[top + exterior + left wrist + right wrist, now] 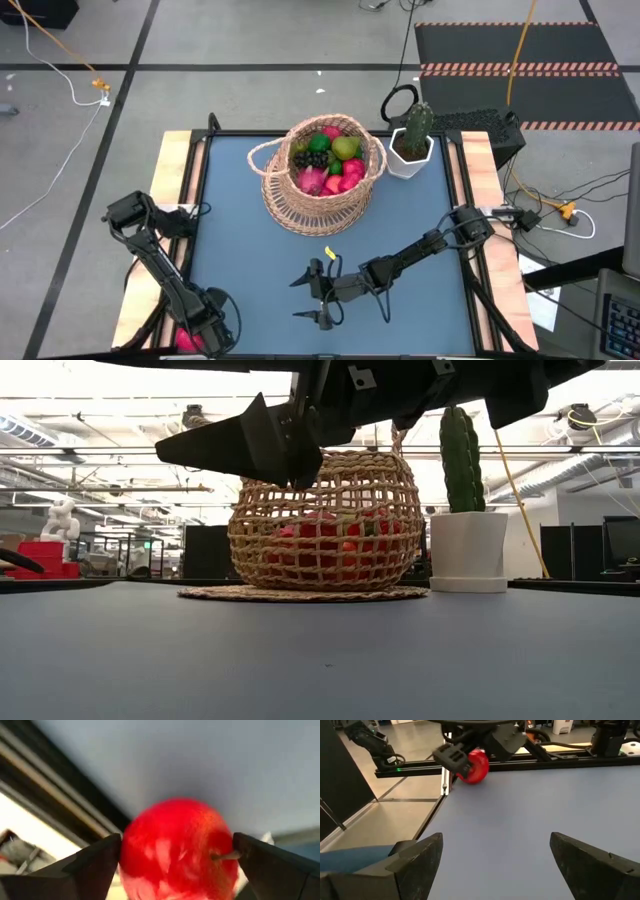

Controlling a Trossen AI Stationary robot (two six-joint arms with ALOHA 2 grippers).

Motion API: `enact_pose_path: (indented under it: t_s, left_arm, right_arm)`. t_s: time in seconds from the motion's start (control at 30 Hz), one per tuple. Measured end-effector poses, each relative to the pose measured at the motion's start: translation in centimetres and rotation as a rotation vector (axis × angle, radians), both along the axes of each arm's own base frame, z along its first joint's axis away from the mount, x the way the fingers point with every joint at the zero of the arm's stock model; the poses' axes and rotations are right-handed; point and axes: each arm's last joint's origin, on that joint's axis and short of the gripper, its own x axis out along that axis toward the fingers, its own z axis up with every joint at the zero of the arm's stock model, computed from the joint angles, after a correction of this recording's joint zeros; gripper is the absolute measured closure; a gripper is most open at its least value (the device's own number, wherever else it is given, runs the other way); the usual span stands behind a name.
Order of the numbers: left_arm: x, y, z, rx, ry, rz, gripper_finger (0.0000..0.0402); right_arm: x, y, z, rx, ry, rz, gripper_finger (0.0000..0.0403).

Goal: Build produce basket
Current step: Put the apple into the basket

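Red apple (177, 850) between left pincer (175, 865) fingers.

Tan woven basket (322, 190), red, pink, green and dark produce (327, 160) inside, glossy red apple (177, 850), blue-grey table (400, 220), white pot (408, 158), green cactus (417, 125)

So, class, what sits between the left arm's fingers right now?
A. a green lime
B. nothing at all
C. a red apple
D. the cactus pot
C: the left wrist view shows a red apple between the left gripper's fingers, at the table's near left corner, far from the basket.
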Motion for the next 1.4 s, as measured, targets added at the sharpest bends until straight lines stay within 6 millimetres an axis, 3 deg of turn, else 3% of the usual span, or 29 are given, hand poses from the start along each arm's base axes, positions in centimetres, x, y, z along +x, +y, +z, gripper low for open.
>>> enact_pose_path:
  t_s: [0.2,0.6,0.8,0.93,1.07,1.2,1.4]
  left_arm:
    - [1.4,1.1,-0.4,0.058,-0.116,-0.029,0.0066]
    - [3.5,2.9,-0.3,0.085,-0.246,-0.132,0.0273]
    - [3.8,3.2,1.2,0.084,-0.4,-0.222,0.0318]
    - [3.6,2.0,2.1,0.028,-0.575,-0.32,0.0299]
    - [3.4,1.3,2.1,0.058,-0.644,-0.283,0.024]
    - [3.4,1.3,2.1,0.065,-0.609,-0.179,0.0165]
    - [3.4,1.3,2.4,-0.069,-0.461,-0.122,0.008]
  right_arm:
    - [0.0,0.0,0.0,-0.002,0.0,-0.001,0.0039]
    - [0.1,-0.1,0.0,0.0,-0.001,-0.007,0.0039]
    - [0.0,-0.1,0.0,0.0,0.001,-0.006,0.0039]
    - [0.0,-0.2,-0.4,-0.018,0.037,-0.004,0.0039]
    - [-0.1,-0.3,-0.8,-0.022,0.077,-0.009,0.0039]
    - [-0.2,-0.3,-0.8,-0.013,0.086,-0.012,0.0039]
    - [-0.1,-0.3,-0.7,-0.005,0.076,-0.014,0.0039]
